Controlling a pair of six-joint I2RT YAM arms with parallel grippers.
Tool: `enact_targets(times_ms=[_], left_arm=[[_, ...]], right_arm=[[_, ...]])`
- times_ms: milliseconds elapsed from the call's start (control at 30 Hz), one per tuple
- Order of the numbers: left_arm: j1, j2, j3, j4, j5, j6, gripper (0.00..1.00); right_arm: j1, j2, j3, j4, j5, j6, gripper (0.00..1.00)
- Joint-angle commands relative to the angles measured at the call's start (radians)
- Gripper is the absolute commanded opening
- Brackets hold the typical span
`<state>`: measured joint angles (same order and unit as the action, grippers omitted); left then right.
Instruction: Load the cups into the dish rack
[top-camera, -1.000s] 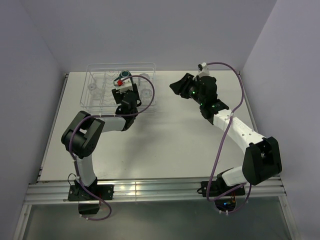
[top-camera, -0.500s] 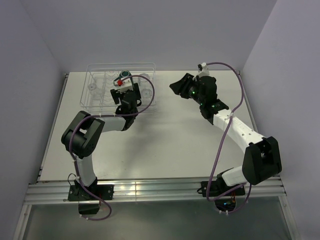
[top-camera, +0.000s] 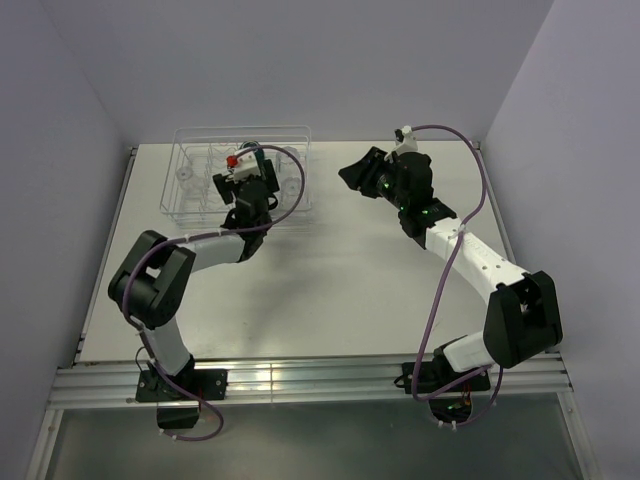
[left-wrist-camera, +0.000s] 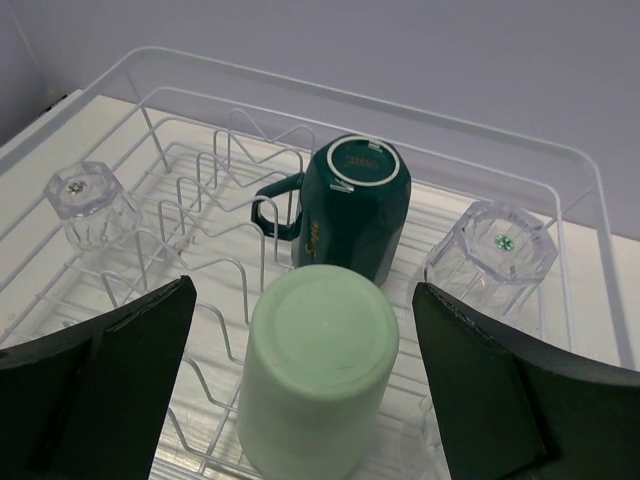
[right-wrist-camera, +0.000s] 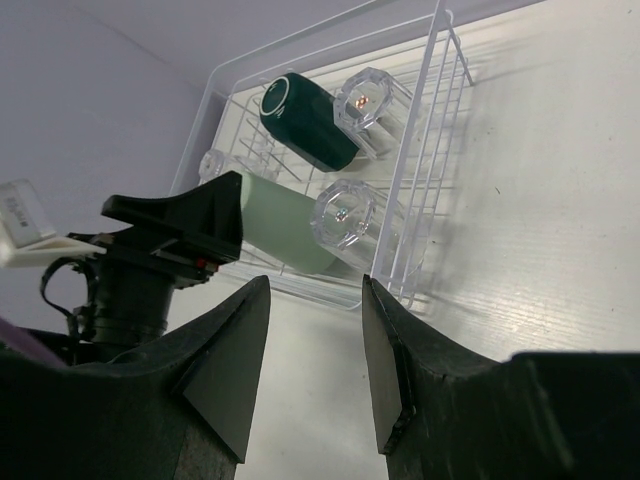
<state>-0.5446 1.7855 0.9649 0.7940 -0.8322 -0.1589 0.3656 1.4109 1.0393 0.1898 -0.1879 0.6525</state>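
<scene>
The left end effector is hanging over the dish rack with its jaws spread wide. One dark finger is sitting at each lower corner of the left wrist view, and the pale mint cup is standing upside down between them at lower centre. A gap is showing on either side of that cup, so the fingers are gripping nothing.

Just behind the mint cup, in the middle of the frame, the dark green mug is resting bottom-up among the dividers with its handle pointing left. One clear tumbler is sitting inverted at the left of the frame and a second tumbler at the right. In the right wrist view a third tumbler is lying near centre, just beside the mint cup and against the rack's near wall.

The right end effector is hovering in the upper middle of the overhead view, above the bench and well apart from the rack at upper left. Its jaws are standing partly apart with nothing between them.

All five cups are sitting inside the rack, so the loading is looking finished. What seems left is lifting the left arm away without knocking the mint cup.
</scene>
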Motion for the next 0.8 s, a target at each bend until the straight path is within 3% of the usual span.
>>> enact_targets(times_ms=[0, 400, 500, 600, 767], left_arm=[[-0.006, -0.066, 0.011, -0.012, 0.013, 0.002, 0.98], [-0.003, -0.253, 0.087, -0.203, -0.039, -0.045, 0.99], [-0.003, -0.299, 0.167, -0.353, -0.031, -0.103, 0.99], [0.0, -0.316, 0.373, -0.631, -0.004, -0.219, 0.99], [0.005, -0.324, 0.656, -1.144, 0.209, -0.37, 0.99]], right_arm=[[-0.004, 0.01, 0.007, 0.05, 0.008, -0.016, 0.5], [-0.004, -0.004, 0.007, 0.05, 0.008, -0.014, 0.5], [-0.004, -0.01, 0.005, 0.05, 0.007, -0.014, 0.5], [-0.004, -0.016, 0.005, 0.048, 0.01, -0.016, 0.5], [-0.004, -0.042, 0.005, 0.037, 0.022, -0.025, 0.5]])
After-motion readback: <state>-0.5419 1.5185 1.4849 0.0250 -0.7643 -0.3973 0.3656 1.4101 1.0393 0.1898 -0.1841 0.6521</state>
